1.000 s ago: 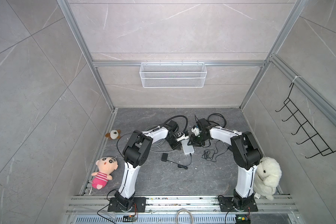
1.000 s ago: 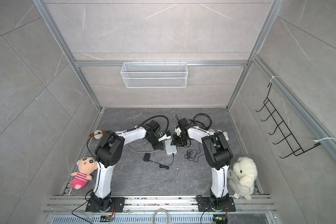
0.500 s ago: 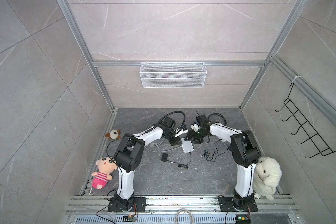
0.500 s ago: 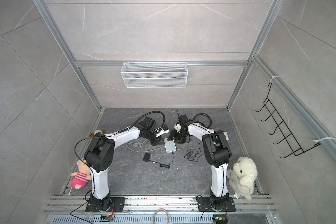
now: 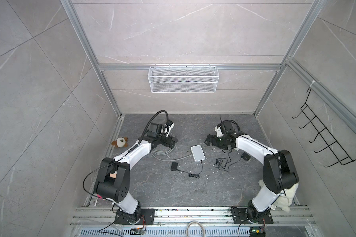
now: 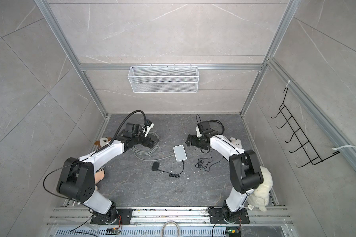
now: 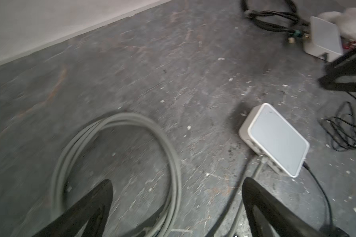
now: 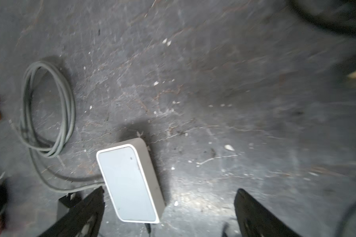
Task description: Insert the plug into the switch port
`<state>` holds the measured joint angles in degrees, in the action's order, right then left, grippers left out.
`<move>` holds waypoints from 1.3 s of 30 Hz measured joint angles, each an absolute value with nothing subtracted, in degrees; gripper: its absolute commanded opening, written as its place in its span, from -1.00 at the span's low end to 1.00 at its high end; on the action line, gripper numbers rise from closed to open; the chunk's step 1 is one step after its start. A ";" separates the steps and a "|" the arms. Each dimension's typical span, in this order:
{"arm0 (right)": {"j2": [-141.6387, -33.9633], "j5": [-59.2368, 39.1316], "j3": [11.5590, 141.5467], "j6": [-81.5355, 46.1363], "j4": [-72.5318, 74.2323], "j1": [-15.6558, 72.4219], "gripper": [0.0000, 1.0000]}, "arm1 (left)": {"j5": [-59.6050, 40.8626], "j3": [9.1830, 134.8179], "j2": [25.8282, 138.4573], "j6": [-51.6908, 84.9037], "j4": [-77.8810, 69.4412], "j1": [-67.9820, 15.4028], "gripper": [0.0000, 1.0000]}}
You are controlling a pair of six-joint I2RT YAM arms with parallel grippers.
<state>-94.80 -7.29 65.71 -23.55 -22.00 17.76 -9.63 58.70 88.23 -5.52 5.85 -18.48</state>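
Switch (image 5: pixel 198 152), frame centre | plug (image 7: pixel 262 159) in port (seating unclear) | left gripper (image 7: pixel 177 181), right gripper (image 8: pixel 170 189): both released, empty | risk: cable (image 7: pixel 130 117) tension could tug plug loose

White switch (image 5: pixel 198 152) flat on floor (image 5: pixel 152 184) between left hand (image 5: pixel 171 142) and right hand (image 5: pixel 208 141), both apart from it, grey cable (image 5: pixel 160 153) alongside.

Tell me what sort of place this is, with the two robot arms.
Probably a robot test cell mocked up as a home corner: an aluminium frame holds stone-look panels, both arms bolt to a front rail, and a wire basket and hook rack hang on them.
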 measured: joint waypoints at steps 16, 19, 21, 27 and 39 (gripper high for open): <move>-78.48 33.76 38.83 -13.02 -1.02 17.69 0.99 | 1.43 28.93 78.87 3.70 -15.92 5.13 1.00; -78.39 34.50 32.69 -11.75 6.59 17.69 0.98 | 0.97 27.05 81.38 3.38 -21.78 5.17 1.00; -78.43 34.52 29.76 -10.76 11.03 17.69 0.99 | 0.86 25.50 82.37 3.33 -27.24 5.43 1.00; -79.13 34.33 28.77 -9.19 19.44 17.69 0.99 | -0.36 21.63 84.29 3.07 -37.32 5.72 1.00; -75.46 26.13 40.34 -8.73 10.70 10.22 0.98 | 0.01 20.88 84.47 3.09 -42.50 5.78 1.00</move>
